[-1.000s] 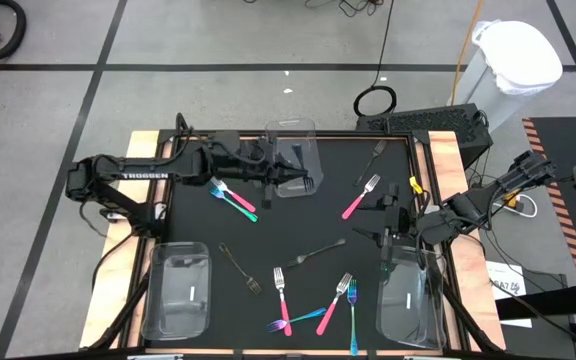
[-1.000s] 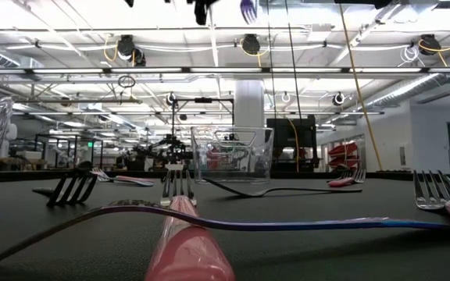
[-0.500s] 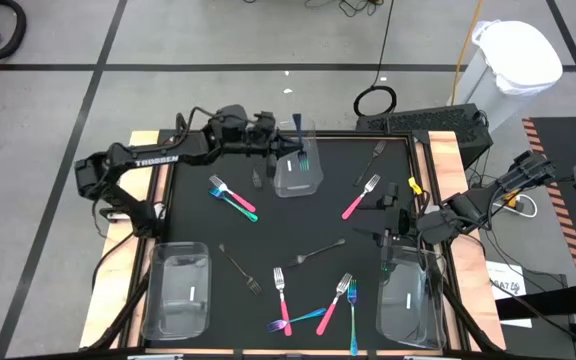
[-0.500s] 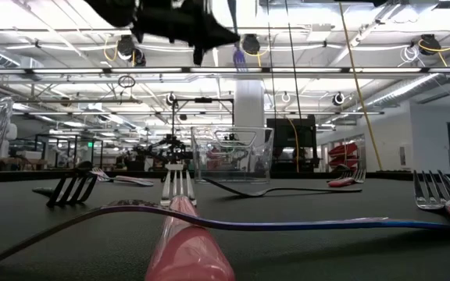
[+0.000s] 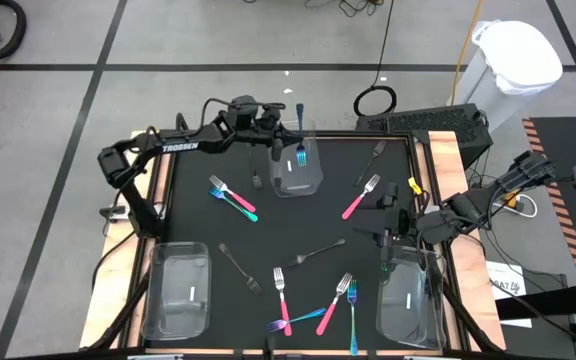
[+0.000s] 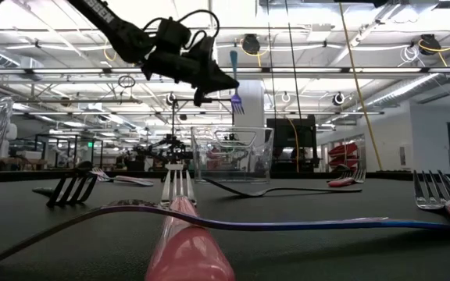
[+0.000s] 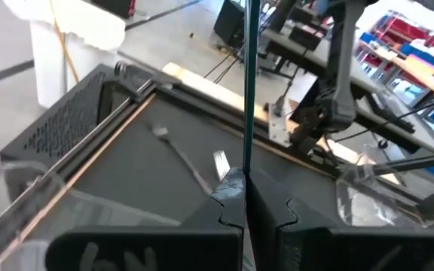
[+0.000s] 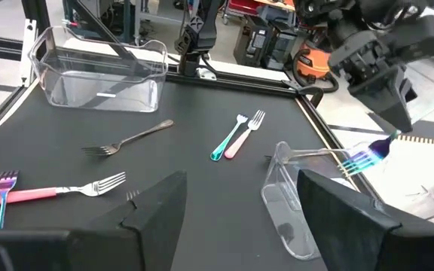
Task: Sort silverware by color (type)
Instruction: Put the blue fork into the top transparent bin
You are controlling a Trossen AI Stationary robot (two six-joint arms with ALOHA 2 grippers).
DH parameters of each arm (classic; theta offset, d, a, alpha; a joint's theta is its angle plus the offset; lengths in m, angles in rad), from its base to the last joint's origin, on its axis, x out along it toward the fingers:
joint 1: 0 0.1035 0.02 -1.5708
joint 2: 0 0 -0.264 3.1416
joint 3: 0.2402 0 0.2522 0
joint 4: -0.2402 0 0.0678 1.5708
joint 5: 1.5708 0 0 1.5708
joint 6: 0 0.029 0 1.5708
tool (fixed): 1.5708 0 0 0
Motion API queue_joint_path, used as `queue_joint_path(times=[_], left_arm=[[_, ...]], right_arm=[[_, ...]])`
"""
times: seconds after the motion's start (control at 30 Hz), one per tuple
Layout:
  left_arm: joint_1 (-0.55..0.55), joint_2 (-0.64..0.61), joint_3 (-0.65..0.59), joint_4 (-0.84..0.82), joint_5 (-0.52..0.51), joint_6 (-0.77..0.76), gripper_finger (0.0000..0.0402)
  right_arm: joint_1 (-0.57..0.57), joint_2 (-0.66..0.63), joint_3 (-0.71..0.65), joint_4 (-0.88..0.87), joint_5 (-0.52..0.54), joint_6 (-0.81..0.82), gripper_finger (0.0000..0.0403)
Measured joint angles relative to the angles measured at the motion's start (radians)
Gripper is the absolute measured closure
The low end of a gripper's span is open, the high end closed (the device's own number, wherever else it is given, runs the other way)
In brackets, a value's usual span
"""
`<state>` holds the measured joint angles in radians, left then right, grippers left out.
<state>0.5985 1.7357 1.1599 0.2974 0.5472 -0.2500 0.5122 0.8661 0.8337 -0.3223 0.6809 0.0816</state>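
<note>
My left gripper (image 5: 290, 125) reaches over the table's far middle, shut on a teal-handled fork (image 6: 236, 78). The fork's head (image 6: 238, 101) hangs above the clear bin (image 5: 296, 172) standing there. My right gripper (image 5: 392, 236) waits open and empty over the middle of the right side. More silverware lies flat on the black mat. A pink and teal pair (image 5: 233, 198) is at the left, a pink fork (image 5: 360, 197) and a dark one (image 5: 373, 158) at the right. Two dark forks (image 5: 317, 252) lie mid-table. Several pink and teal ones (image 5: 318, 305) lie near the front. My left gripper pinches the fork's teal handle (image 7: 246, 162) between its two fingers, about midway along the fork. The fingers (image 6: 213, 82) come nearly level from the table's left and lie across the handle. The fork stands almost upright, head down, clear above the bin's rim.
Two more clear bins stand at the near left (image 5: 180, 290) and the near right (image 5: 408, 300), the right one just nearer than my right gripper. Wooden rails edge the mat on both sides (image 5: 446, 160). The mat's centre holds only scattered forks.
My left gripper has carried the teal fork toward the table's far edge and downward, rolling as it went. It went from beside the bin's near part to above its far part. The fork has stayed in the hold and now hangs head-down over the bin.
</note>
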Motion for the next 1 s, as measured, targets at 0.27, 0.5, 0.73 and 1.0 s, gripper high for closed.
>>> queue_joint_path(times=[0.27,0.5,0.73,1.0], left_arm=[[0.001,0.019,0.0,-0.13,-0.06,-0.027,0.04],[-0.011,0.019,0.0,-0.229,-0.154,0.025,0.04],[-0.027,0.019,-0.001,-0.261,-0.26,0.028,0.0385],[-0.043,0.019,-0.003,-0.263,-0.32,0.022,0.0383]], right_arm=[[0.0,0.007,0.0,-0.012,-0.001,0.038,0.0156],[0.0,0.036,0.0,-0.002,-0.001,0.001,0.0156],[0.0,0.045,0.0,0.041,-0.001,-0.064,0.0156],[0.0,0.045,0.0,0.071,-0.002,-0.104,0.0156]])
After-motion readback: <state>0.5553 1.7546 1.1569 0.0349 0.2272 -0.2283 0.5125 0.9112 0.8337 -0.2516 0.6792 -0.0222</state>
